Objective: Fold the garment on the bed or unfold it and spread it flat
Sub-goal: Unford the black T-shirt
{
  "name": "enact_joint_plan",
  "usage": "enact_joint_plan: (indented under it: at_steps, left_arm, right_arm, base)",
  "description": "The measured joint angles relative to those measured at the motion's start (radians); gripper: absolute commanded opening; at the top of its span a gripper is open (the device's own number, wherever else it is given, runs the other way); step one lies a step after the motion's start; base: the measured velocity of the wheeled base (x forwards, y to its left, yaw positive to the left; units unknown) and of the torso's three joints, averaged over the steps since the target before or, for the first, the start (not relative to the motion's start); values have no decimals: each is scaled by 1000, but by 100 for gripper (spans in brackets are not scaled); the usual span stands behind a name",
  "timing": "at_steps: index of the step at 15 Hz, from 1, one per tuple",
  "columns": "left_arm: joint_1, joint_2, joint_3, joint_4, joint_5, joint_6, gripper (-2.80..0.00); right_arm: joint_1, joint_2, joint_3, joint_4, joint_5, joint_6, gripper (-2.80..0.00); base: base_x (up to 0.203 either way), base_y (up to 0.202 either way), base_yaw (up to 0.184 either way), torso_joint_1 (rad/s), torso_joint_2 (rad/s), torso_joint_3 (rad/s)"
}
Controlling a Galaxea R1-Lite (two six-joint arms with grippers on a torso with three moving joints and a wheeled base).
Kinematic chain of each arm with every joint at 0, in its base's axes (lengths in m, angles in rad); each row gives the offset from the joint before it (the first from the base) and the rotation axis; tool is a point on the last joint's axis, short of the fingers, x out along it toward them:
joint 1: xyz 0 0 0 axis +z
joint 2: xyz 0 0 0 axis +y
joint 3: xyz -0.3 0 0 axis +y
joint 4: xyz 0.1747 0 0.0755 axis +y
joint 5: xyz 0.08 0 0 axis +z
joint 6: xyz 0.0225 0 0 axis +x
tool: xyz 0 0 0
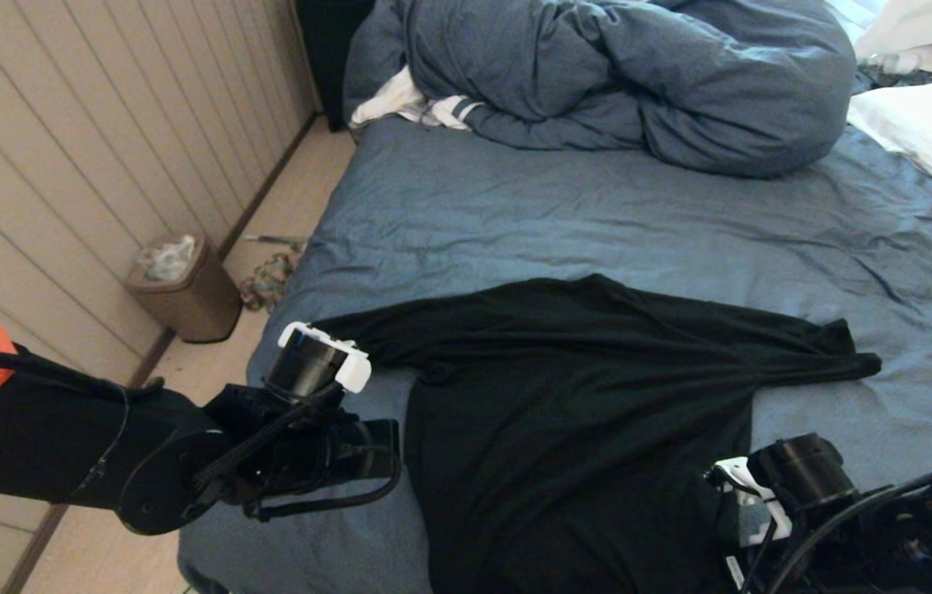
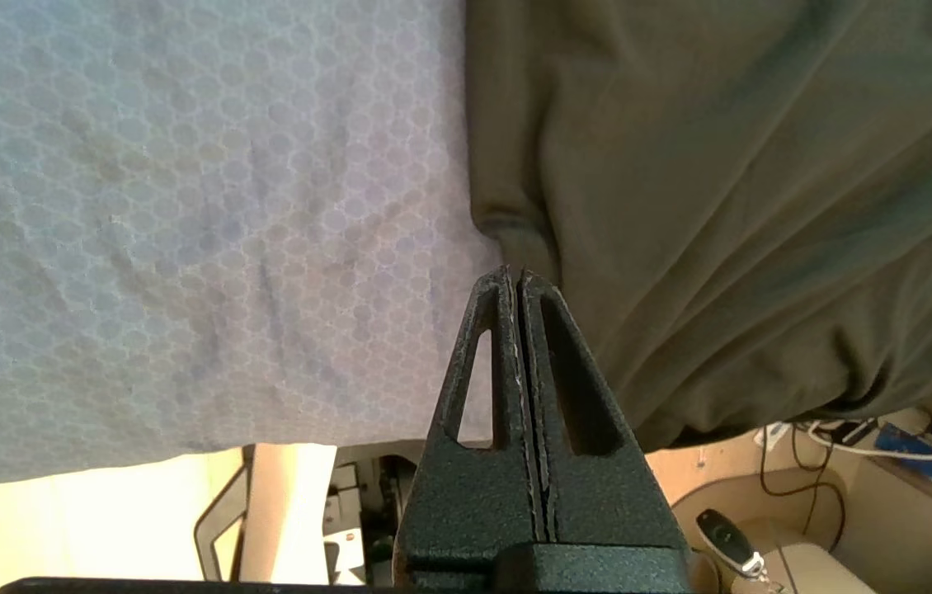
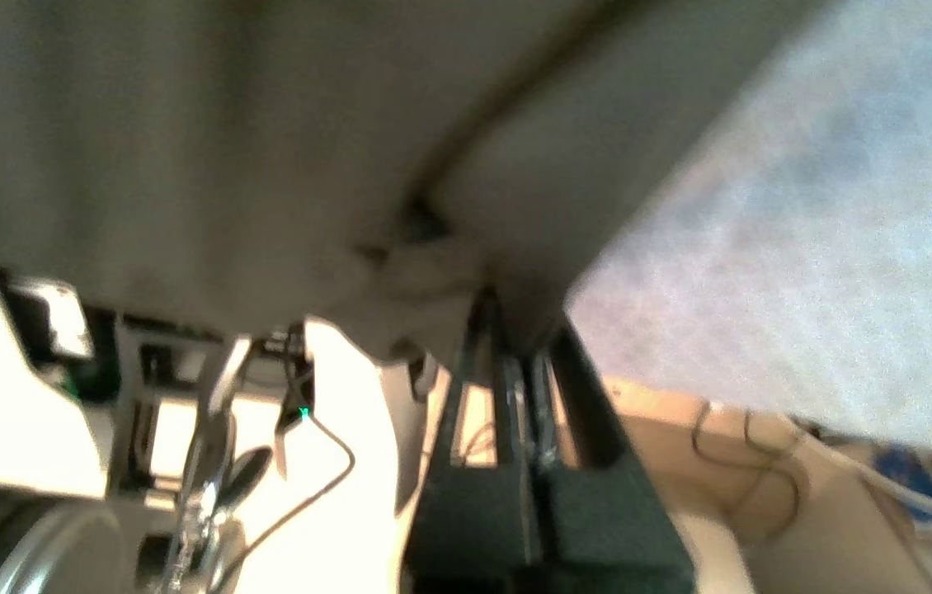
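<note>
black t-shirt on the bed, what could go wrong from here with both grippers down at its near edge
1. The right gripper is shut at the hem of the black thin-fabric T-shirt; its grip looks shallow, so the fabric may slip out when lifted.
2. The left gripper is shut beside the shirt's edge and seems to hold nothing, so a one-sided pull could skew the shirt.
3. The shirt overhangs the slate-blue sheeted bed; dragging could pull it off.

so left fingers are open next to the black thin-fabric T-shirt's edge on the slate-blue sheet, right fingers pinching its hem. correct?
Not quite: the left wrist view shows the left fingers pressed together, shut, holding nothing. They do sit beside the black thin-fabric T-shirt at its edge, over the slate-blue sheet. The right fingers are closed on the hem, as you said.
</note>
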Motion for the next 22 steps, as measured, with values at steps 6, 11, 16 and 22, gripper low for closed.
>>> enact_joint_plan:
  at_steps: [6,11,16,22]
  left_arm:
    - [-20,26,3,-2,2,-3,-280]
    - [-30,29,7,-9,3,-3,-280]
    - [-30,30,8,-9,4,-3,-280]
    - [-30,32,8,-9,3,-3,-280]
  right_arm:
    - [-120,-16,83,-56,1,-82,-280]
    - [-291,-33,120,-63,1,-189,-280]
    - [-469,-5,122,-61,-10,-306,-280]
    - [-492,37,155,-58,-116,-338,-280]
  base:
    - [0,0,0,0,0,0]
    - [0,0,0,0,0,0]
    - [0,0,0,0,0,0]
    - [0,0,0,0,0,0]
